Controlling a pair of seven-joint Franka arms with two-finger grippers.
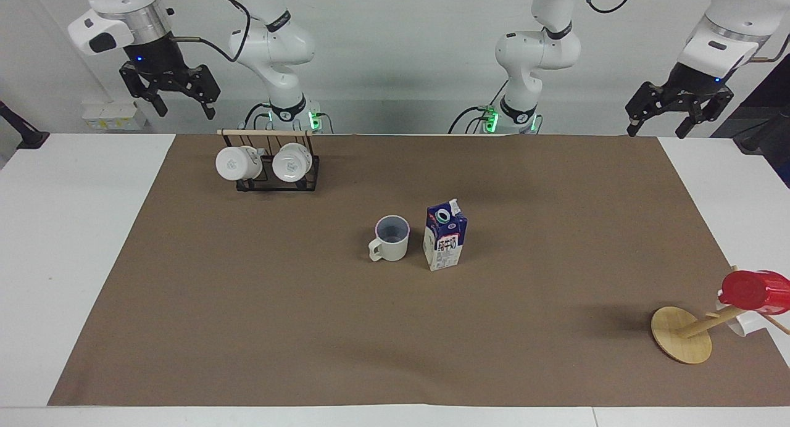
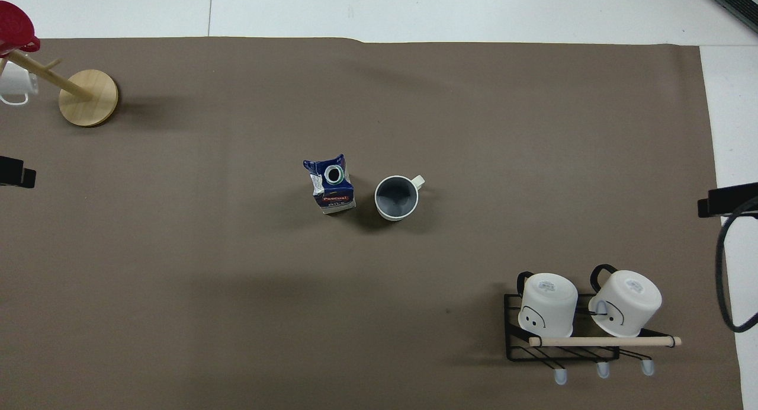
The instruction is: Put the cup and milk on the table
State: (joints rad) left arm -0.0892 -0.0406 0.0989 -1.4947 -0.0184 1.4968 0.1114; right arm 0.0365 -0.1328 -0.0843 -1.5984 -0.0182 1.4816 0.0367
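Observation:
The cream-beige cup (image 1: 392, 239) stands upright on the brown mat (image 1: 278, 328) of the white table (image 1: 68, 242), handle pointing away from the robots. The dark blue and white milk carton (image 1: 445, 237) stands upright beside it, toward the left arm's end, a small gap between them. Both also show in the overhead view, cup (image 2: 396, 198) and milk (image 2: 333, 188). My right gripper (image 1: 185, 109) hangs open and empty, high over the table's side at the right arm's end. My left gripper (image 1: 655, 131) hangs open and empty, high over the middle of the mat's side at the left arm's end.
A black rack (image 1: 278, 183) holding two white mugs (image 1: 237, 163) lies on the mat near the right arm's base. A wooden mug tree (image 1: 682, 335) with a red cup (image 1: 753, 291) and a white mug stands at the mat's corner farthest from the robots, at the left arm's end.

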